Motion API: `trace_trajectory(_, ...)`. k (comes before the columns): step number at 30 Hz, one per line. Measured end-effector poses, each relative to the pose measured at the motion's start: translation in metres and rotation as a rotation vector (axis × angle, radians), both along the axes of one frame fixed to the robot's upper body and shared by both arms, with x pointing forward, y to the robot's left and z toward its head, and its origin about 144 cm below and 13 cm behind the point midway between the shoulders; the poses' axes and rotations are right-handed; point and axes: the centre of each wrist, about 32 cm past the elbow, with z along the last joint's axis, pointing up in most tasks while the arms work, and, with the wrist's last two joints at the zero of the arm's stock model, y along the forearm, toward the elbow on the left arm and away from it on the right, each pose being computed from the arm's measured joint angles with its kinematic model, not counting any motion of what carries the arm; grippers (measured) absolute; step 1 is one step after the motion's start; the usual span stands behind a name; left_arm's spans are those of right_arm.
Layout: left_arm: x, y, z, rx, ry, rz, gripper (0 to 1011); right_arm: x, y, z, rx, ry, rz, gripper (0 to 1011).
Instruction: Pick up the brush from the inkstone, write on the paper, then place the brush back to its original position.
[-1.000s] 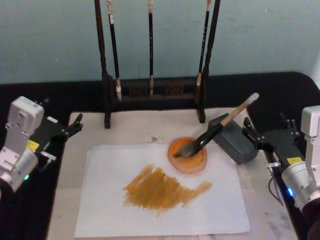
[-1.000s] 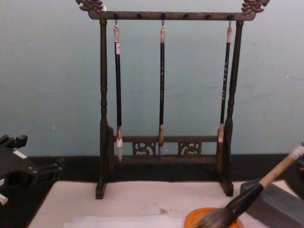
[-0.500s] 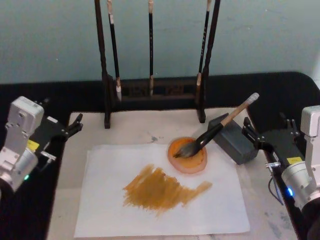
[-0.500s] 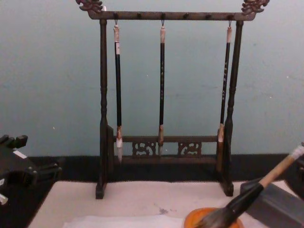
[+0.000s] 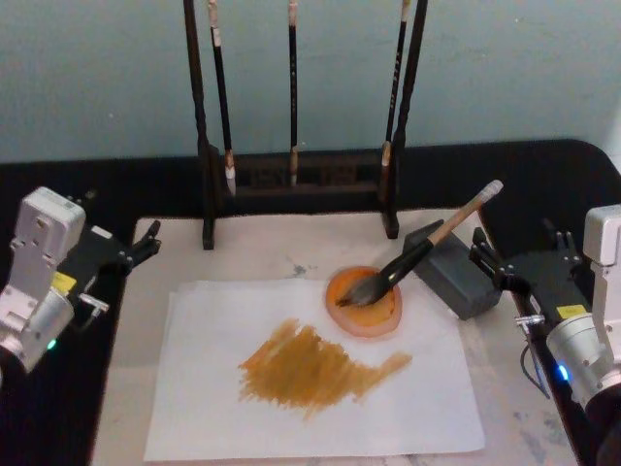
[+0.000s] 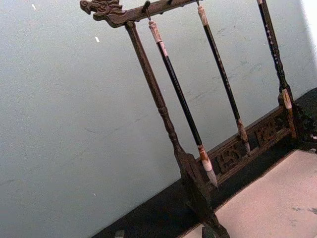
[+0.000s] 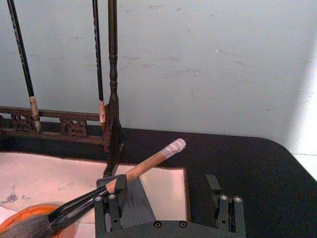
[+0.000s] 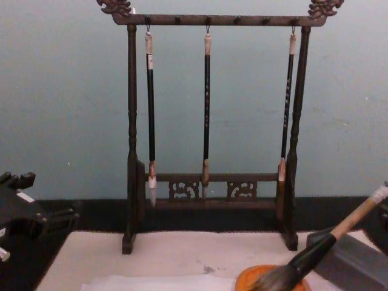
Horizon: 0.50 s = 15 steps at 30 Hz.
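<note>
The brush lies slanted, its bushy head in an orange dish and its tan handle propped on the grey inkstone; the brush also appears in the right wrist view. The white paper lies flat on the cream mat and carries a broad ochre smear. My right gripper hovers open just right of the inkstone, and nothing is between its fingers. My left gripper is open, parked beside the mat's left edge, far from the brush.
A dark wooden rack with three thin black-handled brushes stands at the back of the mat. Black table surface surrounds the mat. A pale blue wall closes the back.
</note>
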Motion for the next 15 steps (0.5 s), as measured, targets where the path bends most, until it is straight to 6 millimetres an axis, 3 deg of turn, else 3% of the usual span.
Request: trace_trajectory(15, 0.0000, 0.0000, 0.0000, 0.000, 0.000, 0.000, 1010, 0.0000, 0.0000, 0.0000, 0.000, 0.000, 0.000, 1000)
